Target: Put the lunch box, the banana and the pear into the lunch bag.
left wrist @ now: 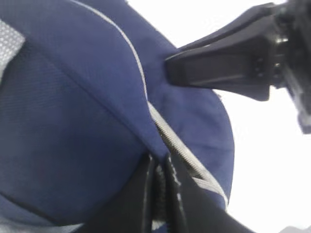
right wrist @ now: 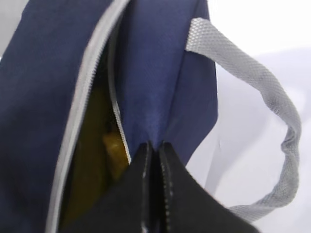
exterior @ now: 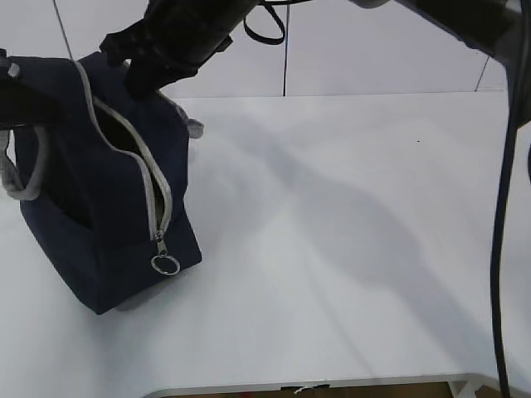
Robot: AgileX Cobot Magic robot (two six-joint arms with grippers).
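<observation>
The navy lunch bag (exterior: 91,207) stands tilted at the left of the table, its grey zipper partly open and the ring pull (exterior: 165,264) hanging low. My left gripper (left wrist: 160,162) is shut on the bag's fabric edge beside the zipper. My right gripper (right wrist: 153,145) reaches across from the top (exterior: 137,79) and is shut on the opposite fabric edge of the opening. Something yellow (right wrist: 114,150) shows inside the bag; I cannot tell whether it is the banana or the pear. The lunch box is hidden.
A grey webbing handle (right wrist: 272,97) loops out beside my right gripper, and another hangs at the bag's left (exterior: 18,186). The white table (exterior: 348,249) stretches right of the bag. A black cable (exterior: 502,207) hangs at the right edge.
</observation>
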